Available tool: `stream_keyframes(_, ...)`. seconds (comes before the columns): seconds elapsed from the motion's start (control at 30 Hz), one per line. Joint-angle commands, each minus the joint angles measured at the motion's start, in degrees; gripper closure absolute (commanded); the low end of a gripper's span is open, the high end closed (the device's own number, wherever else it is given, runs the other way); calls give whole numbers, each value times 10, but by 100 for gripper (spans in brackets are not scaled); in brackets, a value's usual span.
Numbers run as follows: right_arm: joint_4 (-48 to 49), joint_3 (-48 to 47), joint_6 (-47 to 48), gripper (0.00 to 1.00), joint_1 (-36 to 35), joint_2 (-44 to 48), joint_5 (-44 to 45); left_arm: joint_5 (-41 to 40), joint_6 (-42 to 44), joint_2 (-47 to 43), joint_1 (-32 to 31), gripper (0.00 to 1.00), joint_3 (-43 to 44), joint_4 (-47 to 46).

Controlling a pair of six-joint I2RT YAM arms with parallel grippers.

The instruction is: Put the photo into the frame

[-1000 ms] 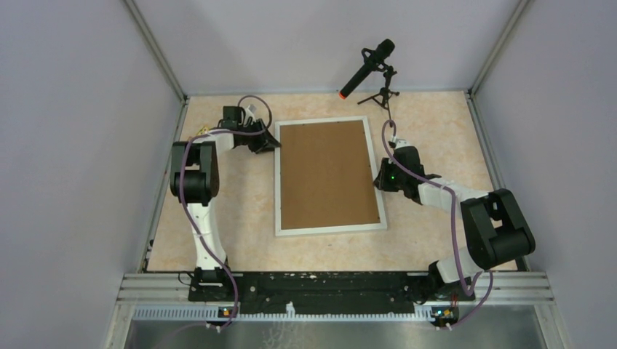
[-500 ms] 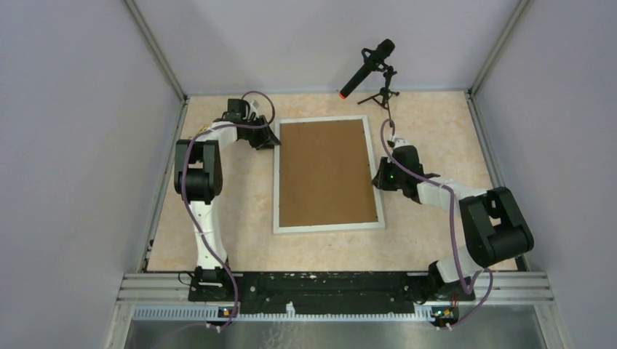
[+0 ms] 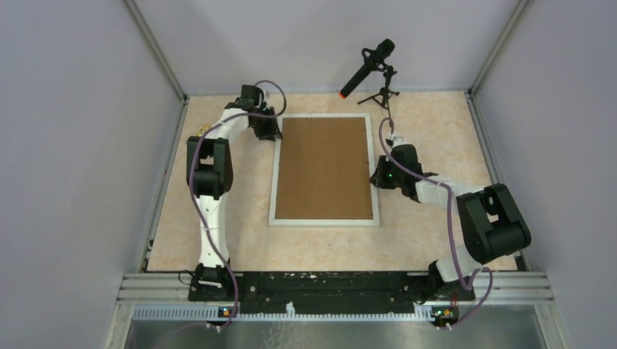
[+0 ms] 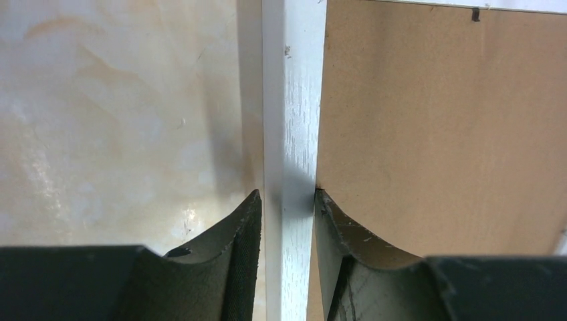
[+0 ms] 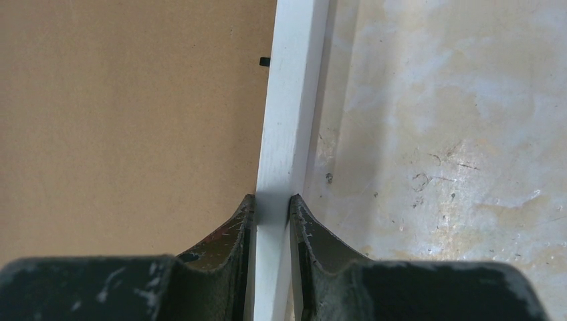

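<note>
The left arm's fingers (image 4: 234,227) pinch the left rail of the thin white rectangular frame (image 4: 289,100) near its far corner, with one finger outside and one on the brown backing board (image 3: 324,167) inside it. The frame lies flat on the beige worktop (image 3: 436,131) between both arms; the right arm's fingers (image 5: 227,234) clamp its right rail likewise.

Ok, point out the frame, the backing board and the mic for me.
frame (image 3: 324,222): top view, on its near white rail.
backing board (image 3: 324,169): top view, middle of the brown panel.
mic (image 3: 366,67): top view, on its black barrel.
</note>
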State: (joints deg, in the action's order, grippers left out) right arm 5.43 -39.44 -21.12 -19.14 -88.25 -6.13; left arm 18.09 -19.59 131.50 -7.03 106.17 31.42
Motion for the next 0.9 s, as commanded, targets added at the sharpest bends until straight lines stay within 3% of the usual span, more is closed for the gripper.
stream_keyframes(0.0, -78, 21, 13, 100, -22, -41, -20, -126, 65, 75, -35, 61, 44, 85)
stream_keyframes(0.2, -78, 22, 13, 100, -22, -37, -20, -174, 116, 113, -61, 62, 107, 147)
stream_keyframes(0.33, -77, 21, 14, 100, -23, -38, -20, -262, 163, 137, -89, 63, 163, 193)
stream_keyframes(0.43, -77, 21, 14, 100, -24, -38, -19, -309, 161, 120, -106, 60, 174, 206)
stream_keyframes(0.47, -77, 21, 14, 100, -24, -38, -18, -310, 152, 105, -109, 55, 171, 205)
stream_keyframes(0.63, -77, 20, 14, 100, -27, -40, -18, -113, 104, -46, -88, 46, 71, 112)
stream_keyframes(0.73, -78, 19, 15, 100, -28, -40, -16, -65, 85, -129, -63, 40, 7, 80)
stream_keyframes(0.87, -79, 19, 15, 100, -30, -40, -15, -6, 60, -228, -14, 35, -143, 12)
